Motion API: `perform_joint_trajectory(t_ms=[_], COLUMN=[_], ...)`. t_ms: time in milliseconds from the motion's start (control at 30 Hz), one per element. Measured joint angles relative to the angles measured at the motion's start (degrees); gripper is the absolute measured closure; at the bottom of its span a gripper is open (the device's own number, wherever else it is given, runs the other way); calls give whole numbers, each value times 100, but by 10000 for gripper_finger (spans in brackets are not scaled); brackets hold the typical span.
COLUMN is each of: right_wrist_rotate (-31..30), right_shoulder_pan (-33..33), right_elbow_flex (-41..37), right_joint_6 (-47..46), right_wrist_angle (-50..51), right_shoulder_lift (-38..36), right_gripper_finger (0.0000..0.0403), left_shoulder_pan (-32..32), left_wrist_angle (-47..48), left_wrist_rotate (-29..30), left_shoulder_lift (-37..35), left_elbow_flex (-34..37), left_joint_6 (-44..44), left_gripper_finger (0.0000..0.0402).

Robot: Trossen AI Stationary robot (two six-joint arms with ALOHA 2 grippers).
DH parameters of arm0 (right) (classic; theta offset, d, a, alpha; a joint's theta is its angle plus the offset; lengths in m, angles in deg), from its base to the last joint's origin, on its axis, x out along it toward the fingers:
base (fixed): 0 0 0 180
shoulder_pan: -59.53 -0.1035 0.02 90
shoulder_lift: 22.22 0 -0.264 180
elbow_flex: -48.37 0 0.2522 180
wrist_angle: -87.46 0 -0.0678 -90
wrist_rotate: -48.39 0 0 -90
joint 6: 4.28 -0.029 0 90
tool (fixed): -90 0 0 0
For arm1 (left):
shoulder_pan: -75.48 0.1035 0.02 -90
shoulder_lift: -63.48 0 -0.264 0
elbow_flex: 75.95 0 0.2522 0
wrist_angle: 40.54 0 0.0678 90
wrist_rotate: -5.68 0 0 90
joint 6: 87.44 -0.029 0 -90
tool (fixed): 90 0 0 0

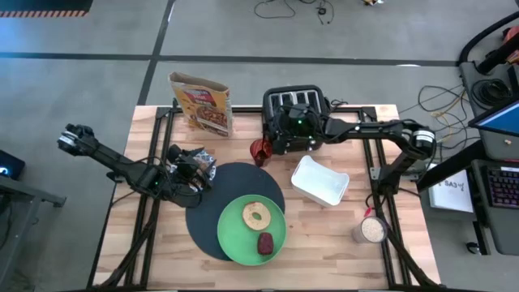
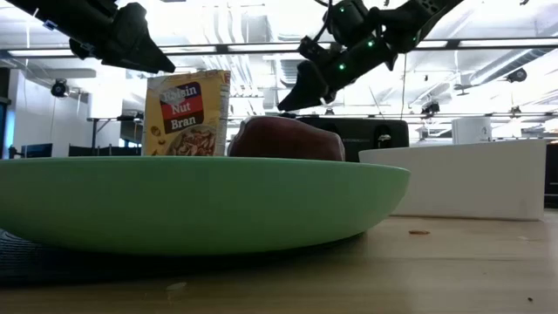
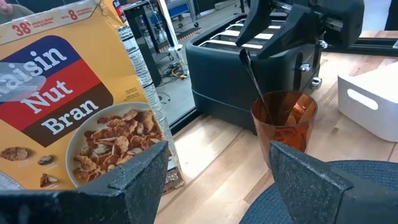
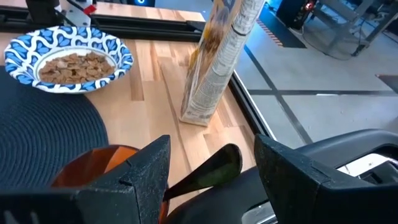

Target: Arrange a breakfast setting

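We see the right gripper (image 4: 211, 165) above the cup (image 3: 285, 118), jaws spread around the spoon (image 3: 254, 78) handle but not clenched, presumably to lift it toward the mat (image 1: 207, 215). The left gripper (image 3: 217, 180) waits released near the bowl (image 4: 68, 57). The bagel (image 1: 257, 216) is on the plate (image 1: 235, 239).

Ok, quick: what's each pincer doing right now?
Left pincer: open, empty, over the mat's edge.
Right pincer: open around the spoon standing in the orange cup, not gripping.

Grey concrete floor (image 1: 97, 73) crossed by dark lines fills the upper part of the high view, with loose cables (image 1: 292, 10) at top centre. A desk with a keyboard (image 1: 503, 185) stands at right. The low view shows bright ceiling lights (image 2: 261, 35)
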Motion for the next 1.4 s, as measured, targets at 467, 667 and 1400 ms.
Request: perform_joint_trajectory(t_ms=[467, 667, 1400], right_wrist_rotate=[1, 21, 1], right_shoulder_pan=[101, 98, -52], right_elbow_flex=[0, 0, -2], right_joint_6=[-17, -20, 41], right_wrist_angle=[-70, -84, -67], right_shoulder_lift=[252, 256, 53], right_gripper_finger=[184, 184, 184], left_shoulder_pan=[-2, -2, 236], left_wrist_angle=[-18, -19, 1609], left_wrist_rotate=[0, -2, -3493], left_shoulder_lift=[0, 0, 2053], left_elbow_flex=[0, 0, 26], left_joint_6=[22, 14, 350], left_gripper_finger=[143, 143, 211])
